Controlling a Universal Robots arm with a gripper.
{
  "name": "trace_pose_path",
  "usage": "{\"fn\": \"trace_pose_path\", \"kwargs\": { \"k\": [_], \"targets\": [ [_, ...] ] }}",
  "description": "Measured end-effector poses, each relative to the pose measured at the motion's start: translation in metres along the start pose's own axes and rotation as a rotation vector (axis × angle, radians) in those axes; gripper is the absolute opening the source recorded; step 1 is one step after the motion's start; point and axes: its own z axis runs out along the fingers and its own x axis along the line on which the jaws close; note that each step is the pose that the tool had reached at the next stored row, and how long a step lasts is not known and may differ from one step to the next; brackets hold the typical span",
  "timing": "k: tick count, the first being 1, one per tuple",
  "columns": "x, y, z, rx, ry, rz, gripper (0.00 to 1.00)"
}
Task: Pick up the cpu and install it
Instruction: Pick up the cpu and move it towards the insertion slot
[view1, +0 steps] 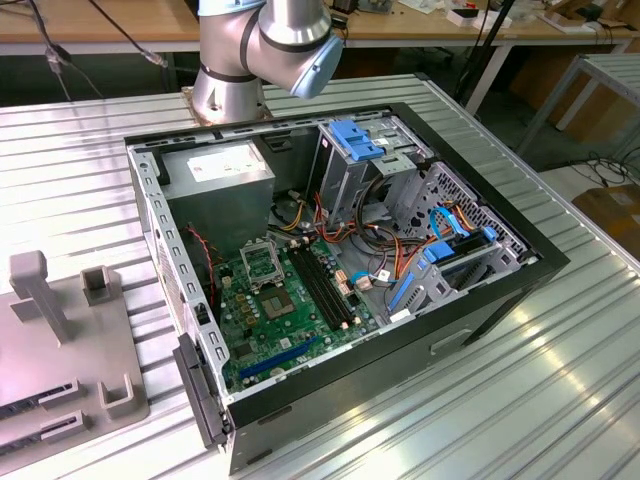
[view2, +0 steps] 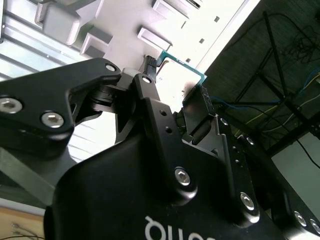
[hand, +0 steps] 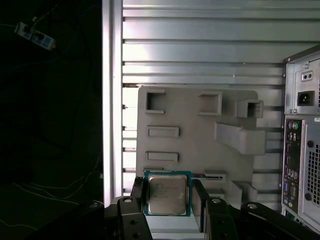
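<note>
Exterior view first, going from its left to its right: we are looking at a grey fixture tray lying on the ribbed metal table. Close beside it, toward the exterior view's right, the open computer case is lying on its side with the green board flat inside. The socket frame on that board is sitting without any pale chip in it, as far as we are able to tell, so we are judging that the install is not yet done.

The pickup is the part that is looking finished. In the first wrist view the gripper is pinching the cpu. One of its black fingers is pressing on one edge of the chip and the other on the opposite edge, and the silver-tan face is facing the camera. Behind the chip we are seeing the tray with its raised blocks and slots, and beside that the rear panel of the case. To us the chip is looking raised off the tray rather than resting in a pocket, though we are offering that only as a judgement. In the second wrist view the chip's green rim is spanning the gap between the two fingertips, with the pale tray beyond it.

We are reckoning the work at about its midpoint: the chip is in hand above the tray, well apart from the socket, and the install itself is left
</note>
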Motion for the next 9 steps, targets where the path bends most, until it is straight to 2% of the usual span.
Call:
{"fn": "trace_pose_path", "kwargs": {
  "k": [9],
  "targets": [
    [0.0002,0.0004,-0.0072,0.0,0.0005,0.0,0.47]
  ]
}}
